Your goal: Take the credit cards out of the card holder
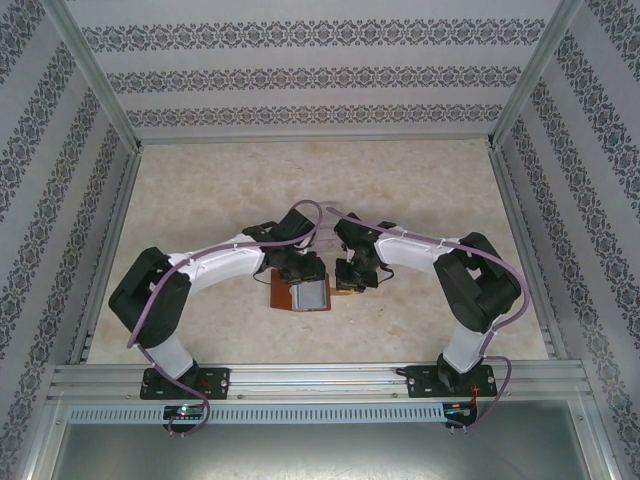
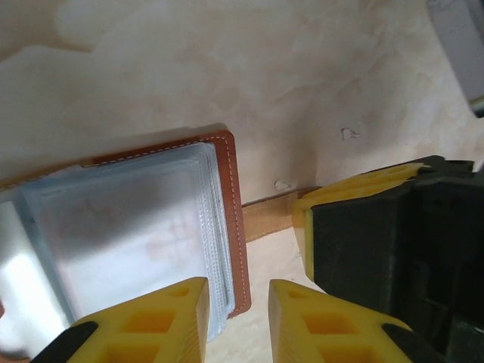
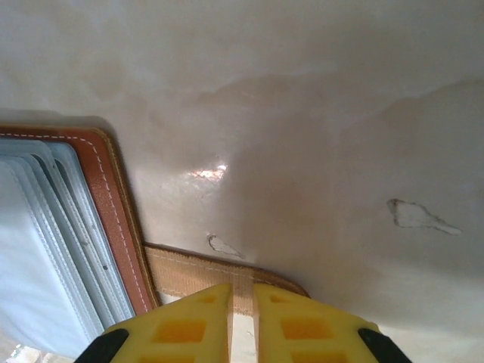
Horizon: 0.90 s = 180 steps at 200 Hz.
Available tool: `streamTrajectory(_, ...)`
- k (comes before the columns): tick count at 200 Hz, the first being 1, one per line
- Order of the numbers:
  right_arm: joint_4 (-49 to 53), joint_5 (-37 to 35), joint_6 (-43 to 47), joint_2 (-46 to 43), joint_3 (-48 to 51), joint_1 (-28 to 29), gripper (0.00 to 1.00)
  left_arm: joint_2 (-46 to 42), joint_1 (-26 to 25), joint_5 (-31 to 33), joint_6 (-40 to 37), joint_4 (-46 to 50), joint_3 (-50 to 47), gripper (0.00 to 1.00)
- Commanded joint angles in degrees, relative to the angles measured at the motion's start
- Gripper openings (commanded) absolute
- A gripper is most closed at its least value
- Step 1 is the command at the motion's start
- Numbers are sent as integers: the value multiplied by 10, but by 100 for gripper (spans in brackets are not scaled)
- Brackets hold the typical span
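The brown leather card holder [image 1: 300,293] lies open on the table, its grey-blue clear pockets [image 2: 136,227] facing up. A pale credit card with faint pinkish print [image 2: 162,242] shows through the top pocket. My left gripper [image 2: 238,291] hangs open over the holder's right edge, one fingertip [image 2: 174,302] above the pocket stack, the other above bare table. My right gripper [image 3: 242,291] is shut on the holder's short tan strap tab [image 3: 189,272], just right of the brown edge [image 3: 113,212]. In the left wrist view its yellow-and-black finger [image 2: 378,234] sits on that strap [image 2: 265,215].
Both arms meet at the table's middle [image 1: 320,265]. Pale marbled tabletop [image 1: 320,190] stretches behind them to the patterned back wall. Metal frame posts [image 1: 100,80] and side walls bound the table. Small chips mark the surface [image 3: 416,215].
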<state>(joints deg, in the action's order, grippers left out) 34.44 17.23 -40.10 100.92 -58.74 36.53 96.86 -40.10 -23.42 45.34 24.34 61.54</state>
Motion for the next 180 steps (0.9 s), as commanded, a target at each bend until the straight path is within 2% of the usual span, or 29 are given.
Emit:
streamTrajectory(1,0,-9,5,5,8,2,17,12,-7,-18,17,-3,13,27)
streamTrajectory(31,0,-5,5,4,8,2,17,28,-8,-45,30,-36,5,28)
streamTrajectory(80,5,-6,7,2,7,1,17,60,-11,-71,31,-38,12,31)
streamTrajectory(129,5,-7,6,1,8,0,17,69,-14,-42,14,22,26,35)
streamTrajectory(180,6,-4,8,1,5,0,17,67,-23,33,-14,110,54,37)
